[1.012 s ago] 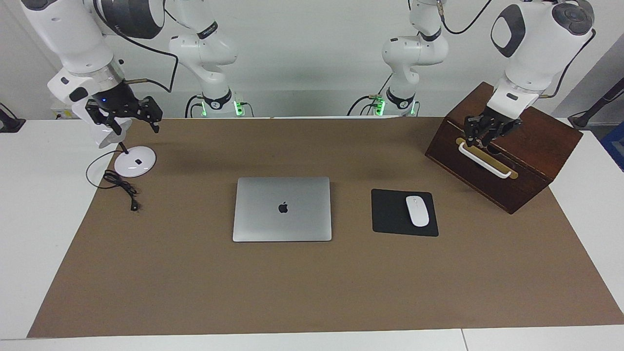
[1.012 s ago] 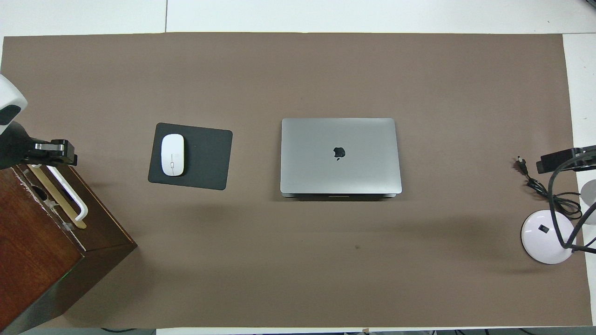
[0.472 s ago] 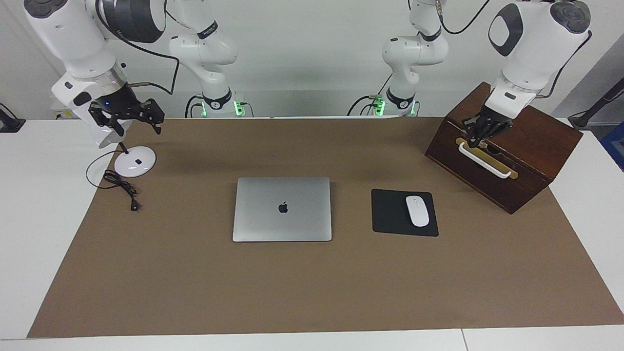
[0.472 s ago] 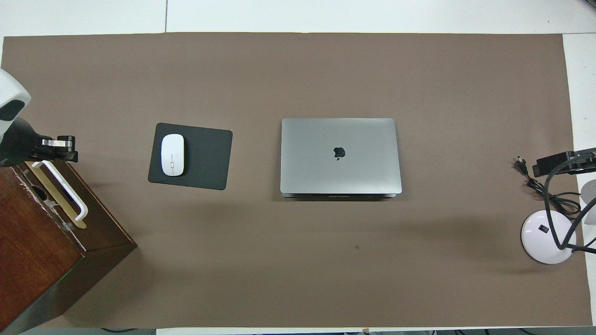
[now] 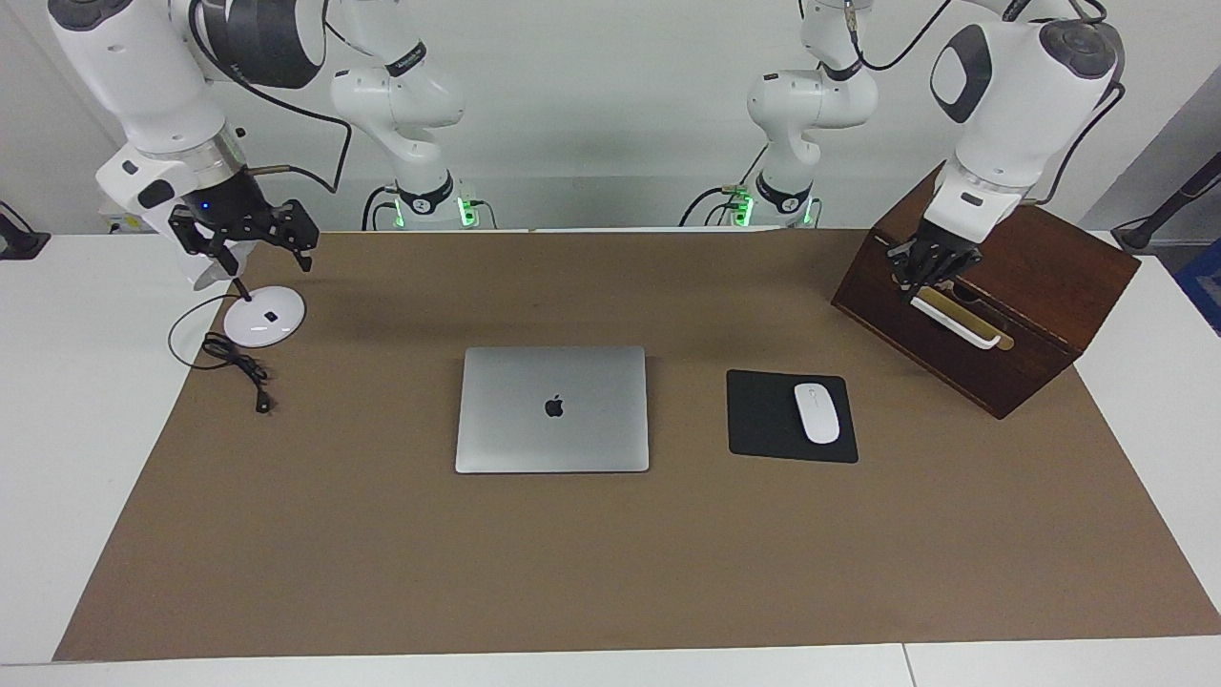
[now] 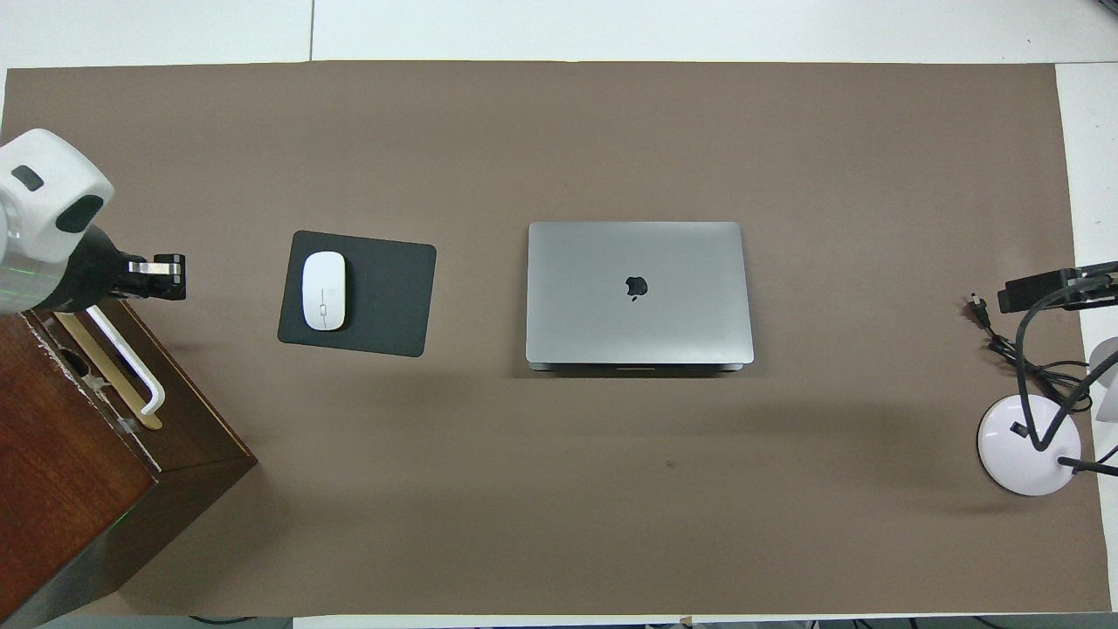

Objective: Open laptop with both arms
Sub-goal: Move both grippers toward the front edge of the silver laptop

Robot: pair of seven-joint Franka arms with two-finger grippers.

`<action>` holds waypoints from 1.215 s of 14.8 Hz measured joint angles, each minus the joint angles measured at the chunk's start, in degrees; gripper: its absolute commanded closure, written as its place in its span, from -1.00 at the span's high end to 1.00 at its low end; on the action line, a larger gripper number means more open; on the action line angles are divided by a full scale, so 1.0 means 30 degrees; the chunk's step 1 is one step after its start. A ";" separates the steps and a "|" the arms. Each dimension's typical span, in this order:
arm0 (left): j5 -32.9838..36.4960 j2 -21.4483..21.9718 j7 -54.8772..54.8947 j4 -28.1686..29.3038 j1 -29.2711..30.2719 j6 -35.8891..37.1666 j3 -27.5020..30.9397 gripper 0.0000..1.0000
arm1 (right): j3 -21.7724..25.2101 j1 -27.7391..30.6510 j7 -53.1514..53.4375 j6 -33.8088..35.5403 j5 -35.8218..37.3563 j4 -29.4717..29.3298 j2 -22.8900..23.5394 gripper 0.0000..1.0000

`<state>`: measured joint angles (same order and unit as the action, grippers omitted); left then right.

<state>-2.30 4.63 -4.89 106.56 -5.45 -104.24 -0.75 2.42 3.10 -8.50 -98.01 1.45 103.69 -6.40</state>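
Observation:
The silver-grey laptop (image 5: pixel 551 408) lies shut and flat in the middle of the brown mat, apple logo up; it also shows in the overhead view (image 6: pixel 638 293). My left gripper (image 5: pixel 921 275) hangs over the handle end of the wooden box, at the left arm's end of the table, and shows in the overhead view (image 6: pixel 162 275) beside the box's corner. My right gripper (image 5: pixel 250 239) is open and empty, up over the lamp at the right arm's end; in the overhead view (image 6: pixel 1044 290) only its tip shows. Both grippers are well apart from the laptop.
A black mouse pad (image 5: pixel 763 420) with a white mouse (image 5: pixel 817 412) lies beside the laptop toward the left arm's end. A dark wooden box (image 5: pixel 992 296) with a white handle (image 5: pixel 954 322) stands there too. A white lamp base (image 5: pixel 264 316) and its black cable (image 5: pixel 238 367) are under the right gripper.
The left gripper has moved off the box's handle toward the mouse pad and the table's middle. The right gripper has shifted only slightly. The laptop has not moved.

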 measured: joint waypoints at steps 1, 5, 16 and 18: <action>-0.0003 0.0202 -0.0045 0.0552 -0.0251 -0.0500 -0.0011 -1.00 | -0.0022 -0.0016 0.0000 -0.0226 -0.0005 0.0022 0.0031 1.00; -0.0600 0.1454 -0.0170 0.3486 -0.1429 -0.3593 -0.0045 -1.00 | -0.0109 -0.0128 0.1037 -0.2397 -0.1950 0.0718 0.0219 1.00; -0.0726 0.6785 -0.2310 1.4801 -0.6357 -1.5530 -0.0221 -1.00 | -0.0274 -0.5130 0.7759 -1.5654 -0.8744 0.9254 -0.1130 1.00; -0.0728 0.7255 -0.2815 1.5402 -0.6697 -1.6032 -0.0969 -1.00 | -0.0296 -0.6696 0.9501 -1.7736 -0.9396 1.0499 -0.1532 1.00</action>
<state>-4.49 26.39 -13.34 152.77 -25.54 -152.34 -3.66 1.53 -16.99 20.00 -151.22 -26.74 135.19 -10.99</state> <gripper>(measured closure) 0.991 0.000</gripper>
